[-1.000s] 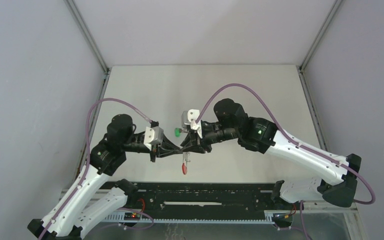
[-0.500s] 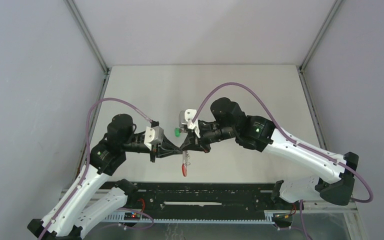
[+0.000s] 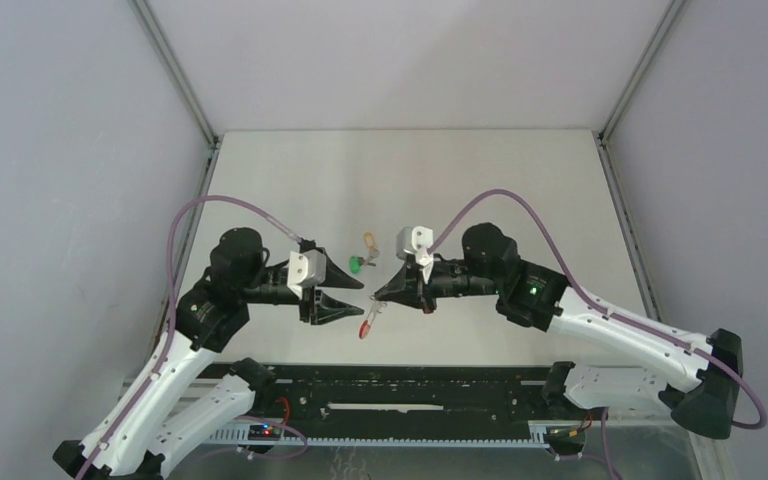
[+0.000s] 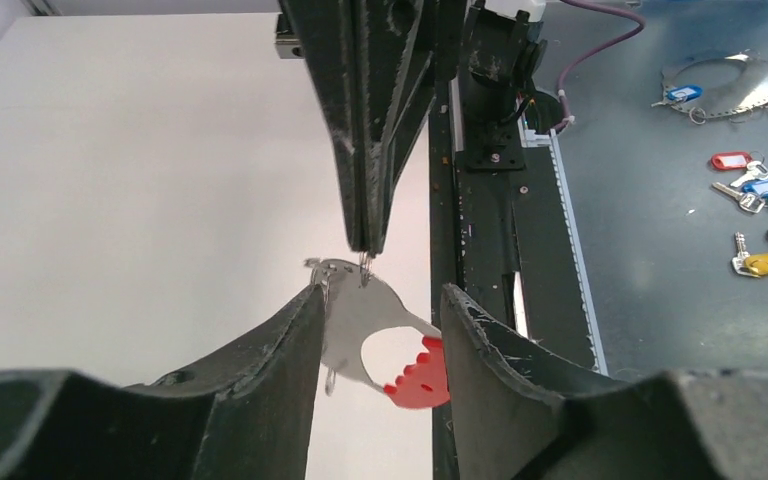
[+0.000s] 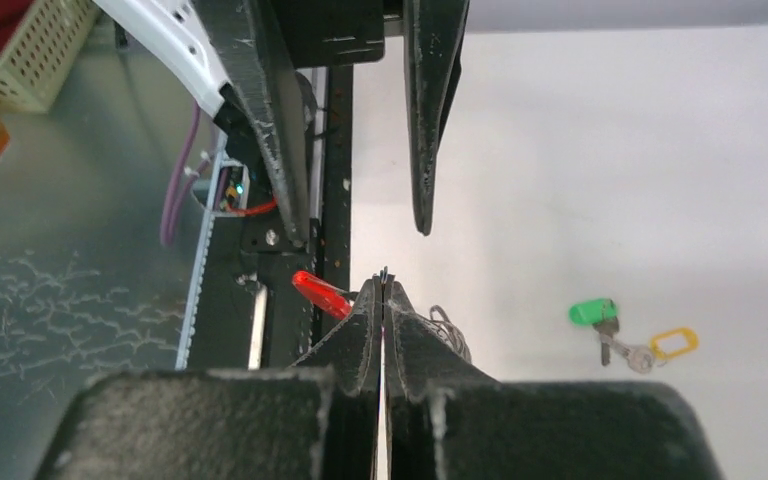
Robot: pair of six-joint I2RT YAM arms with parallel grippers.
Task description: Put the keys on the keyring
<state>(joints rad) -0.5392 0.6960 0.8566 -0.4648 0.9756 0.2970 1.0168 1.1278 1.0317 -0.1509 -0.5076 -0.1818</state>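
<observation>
**A:** Where do the jaws stand?

**B:** The right gripper (image 5: pixel 382 288) is closed tight. It pinches the top edge of the keyring (image 4: pixel 345 335), which hangs below its tips with the red section (image 4: pixel 418 375) lowest. The left gripper (image 4: pixel 380 300) is spread, one finger on each side of the ring. It grips nothing, though I cannot tell whether a finger brushes the metal.

**A:** And the keys?

**B:** Both lie on the table (image 3: pixel 480 180), beyond the grippers. The green key (image 5: pixel 593 312) and the yellow key (image 5: pixel 672 343) are just beside each other, and neither is on the ring.

**A:** So which step is this?

**B:** I judge it a handover. The ring is in the right gripper alone and the left is free. No key is threaded yet, so the task is early.

**A:** What does the next move call for?

**B:** Probably the left gripper closing on the ring, then the right letting go and reaching for one key. They are tiny and lie flat, so it needs a careful pinch on the plastic head that leaves the hole free for the ring.
</observation>
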